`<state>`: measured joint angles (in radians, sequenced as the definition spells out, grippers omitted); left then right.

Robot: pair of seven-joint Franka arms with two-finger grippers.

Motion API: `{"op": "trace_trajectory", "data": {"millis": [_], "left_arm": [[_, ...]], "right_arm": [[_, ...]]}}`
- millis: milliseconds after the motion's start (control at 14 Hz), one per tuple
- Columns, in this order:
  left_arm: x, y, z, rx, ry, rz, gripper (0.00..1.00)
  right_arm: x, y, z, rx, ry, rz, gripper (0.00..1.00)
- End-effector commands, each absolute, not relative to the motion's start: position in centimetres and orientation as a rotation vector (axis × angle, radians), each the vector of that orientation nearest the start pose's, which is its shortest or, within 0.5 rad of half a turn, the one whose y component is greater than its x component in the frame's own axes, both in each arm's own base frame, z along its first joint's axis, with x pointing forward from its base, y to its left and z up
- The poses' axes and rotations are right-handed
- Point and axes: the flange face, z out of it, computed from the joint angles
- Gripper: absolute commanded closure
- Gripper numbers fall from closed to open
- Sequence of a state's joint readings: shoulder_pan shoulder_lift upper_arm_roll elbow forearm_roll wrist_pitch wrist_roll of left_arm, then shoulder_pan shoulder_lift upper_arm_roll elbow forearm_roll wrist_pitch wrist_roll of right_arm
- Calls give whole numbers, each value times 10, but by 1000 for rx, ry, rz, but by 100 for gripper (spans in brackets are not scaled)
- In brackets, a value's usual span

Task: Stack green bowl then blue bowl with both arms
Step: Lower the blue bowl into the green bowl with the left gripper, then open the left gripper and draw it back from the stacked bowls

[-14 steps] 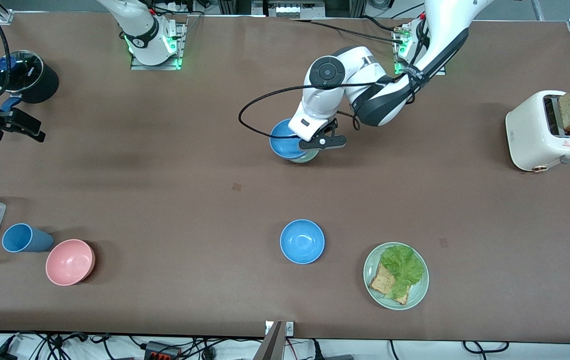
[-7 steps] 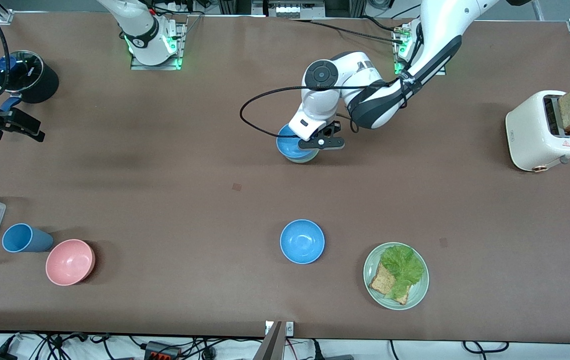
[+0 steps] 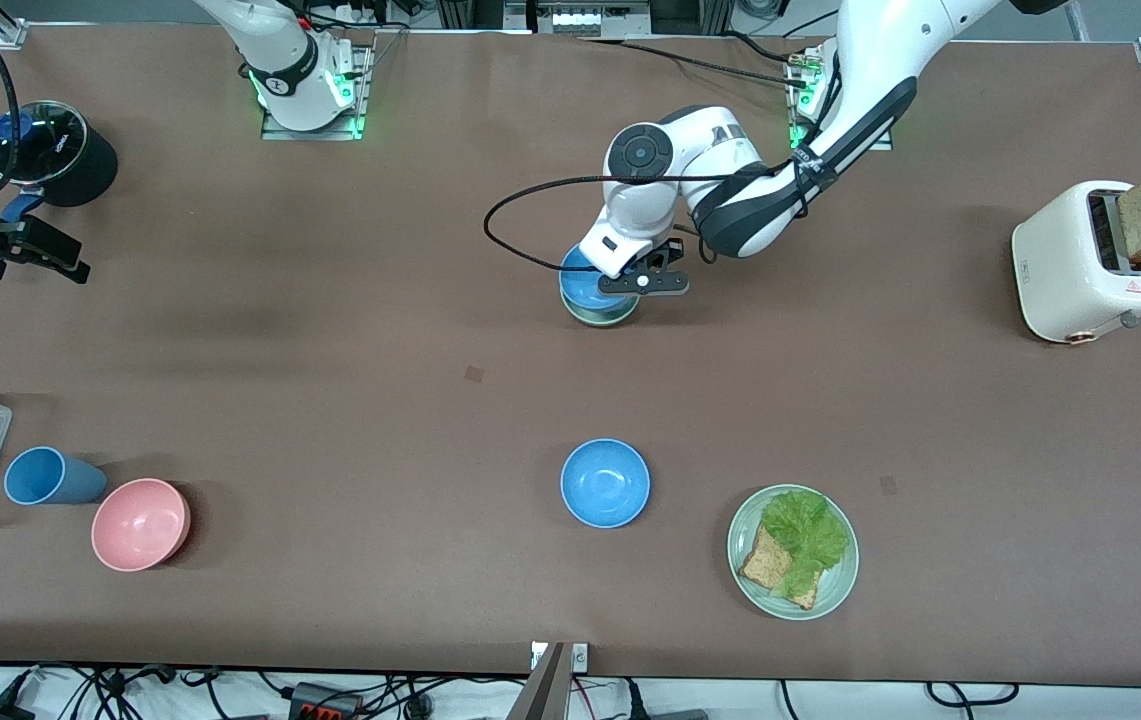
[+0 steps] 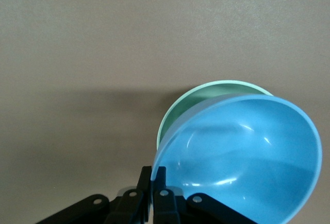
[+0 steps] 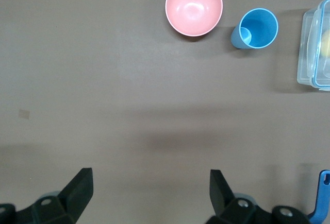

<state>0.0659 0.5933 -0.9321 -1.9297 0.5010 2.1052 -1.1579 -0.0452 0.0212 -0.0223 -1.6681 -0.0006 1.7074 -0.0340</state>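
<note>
Blue bowl (image 4: 242,157), pinched at its rim by the left gripper (image 4: 153,195), hangs tilted over the green bowl (image 3: 602,313) toward the counter's robot-side edge, so I judge lowering and release come next, while the right gripper (image 5: 149,193) waits wide open.

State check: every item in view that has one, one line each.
left pincer: shut on blue bowl rim
blue bowl: held tilted over green bowl
green bowl: upright on table
right pincer: open, waiting
second blue bowl: upright, empty
pink bowl: upright, empty
toaster: bread sticking up
</note>
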Motion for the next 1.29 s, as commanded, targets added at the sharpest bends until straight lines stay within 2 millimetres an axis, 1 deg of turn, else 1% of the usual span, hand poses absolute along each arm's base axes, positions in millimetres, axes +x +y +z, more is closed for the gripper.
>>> {"op": "trace_trajectory", "data": {"millis": [0, 71, 214, 286, 429, 571, 643, 714, 786, 857, 929, 1000, 1143, 1214], "left_arm": [[435, -421, 283, -3068, -79, 130, 51], [441, -418, 289, -3075, -101, 118, 47], [448, -415, 305, -3080, -124, 108, 47], [456, -410, 315, -3080, -148, 112, 47], [471, -399, 341, -3094, -204, 120, 47], [488, -380, 370, -3113, -257, 117, 46], [498, -366, 386, -3107, -295, 124, 40], [506, -355, 401, -3097, -322, 134, 39], [516, -345, 415, -3095, -307, 138, 37], [526, -336, 425, -3102, -246, 145, 35], [533, -330, 435, -3116, -199, 161, 30], [545, -315, 446, -3130, -173, 169, 29], [562, -290, 456, -3153, -93, 150, 26], [569, -278, 461, -3153, -24, 150, 20]], "right_arm": [[560, -40, 581, -3148, 28, -26, 0], [561, -40, 581, -3148, 28, -28, 0], [560, -40, 581, -3148, 28, -26, 0], [561, -40, 581, -3148, 28, -28, 0], [561, -40, 581, -3149, 28, -33, 0], [561, -40, 581, -3149, 28, -36, 0], [561, -40, 581, -3147, 28, -33, 0], [561, -40, 582, -3149, 28, -38, 0], [561, -39, 582, -3147, 26, -33, 0], [561, -39, 582, -3149, 25, -36, 0], [561, -38, 582, -3150, 20, -38, 0], [561, -39, 581, -3150, 23, -33, 0], [561, -38, 583, -3153, 20, -42, 0], [561, -39, 582, -3153, 24, -38, 0]]}}
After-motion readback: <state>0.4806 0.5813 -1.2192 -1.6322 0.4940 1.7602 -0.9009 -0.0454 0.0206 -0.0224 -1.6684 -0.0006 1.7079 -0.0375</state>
